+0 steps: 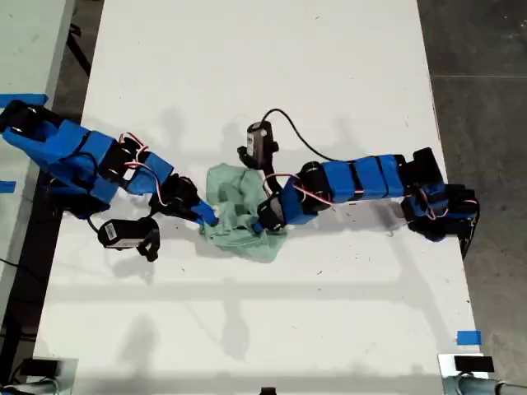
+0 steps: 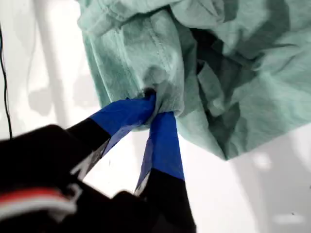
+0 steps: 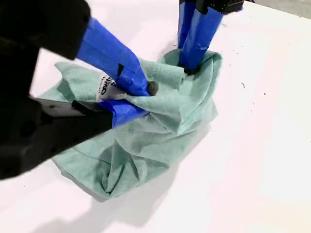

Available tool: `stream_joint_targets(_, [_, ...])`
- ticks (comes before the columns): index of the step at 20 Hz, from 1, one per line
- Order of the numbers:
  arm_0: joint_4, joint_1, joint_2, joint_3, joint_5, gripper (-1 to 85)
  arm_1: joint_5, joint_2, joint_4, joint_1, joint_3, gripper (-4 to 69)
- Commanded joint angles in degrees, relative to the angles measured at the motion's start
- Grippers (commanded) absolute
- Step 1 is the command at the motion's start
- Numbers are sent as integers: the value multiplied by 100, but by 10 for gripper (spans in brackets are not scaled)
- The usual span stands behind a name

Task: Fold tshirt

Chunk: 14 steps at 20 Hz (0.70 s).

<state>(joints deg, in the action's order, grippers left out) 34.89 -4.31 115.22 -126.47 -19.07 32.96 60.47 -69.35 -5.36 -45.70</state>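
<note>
The tshirt lies in a crumpled heap near the middle of the table, nowhere near flat, and you can see no clear sleeve, hem or collar line. Folding has hardly begun; it needs spreading first.

My second gripper is clenched on a thick bunch of cloth near the top of the heap, right by the white tag. My first gripper is pinched tight on a gathered edge on the side toward the exterior view's right. The two grips sit close together across the heap.

The main risk is that both grips hold several layers. If you pull the arms apart, the cloth may come up as a twisted rope instead of opening out. The pinch on the edge looks shallow, so a quick tug could slip it free and drop that side. With the grippers this near each other, a careless swing could also knock one into the other. Pull slowly and watch whether the layers separate.
</note>
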Motion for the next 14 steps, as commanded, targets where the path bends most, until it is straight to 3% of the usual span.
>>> stream_joint_targets(1, [-220,396,229,53,272,0,202,949,-44,457,-158,-13])
stream_joint_targets(5, [-202,923,132,-79,527,25,448,984,-53,1011,-325,-13])
stream_joint_targets(10, [-105,1441,123,-185,686,177,659,984,-53,1468,-466,-17])
stream_joint_targets(11, [-114,1521,158,-220,721,242,554,993,-132,1556,-501,16])
stream_joint_targets(12, [-97,1582,220,-264,738,296,360,993,-246,1652,-519,226])
stream_joint_targets(14, [193,1767,475,-369,615,357,246,1063,-650,1916,-589,456])
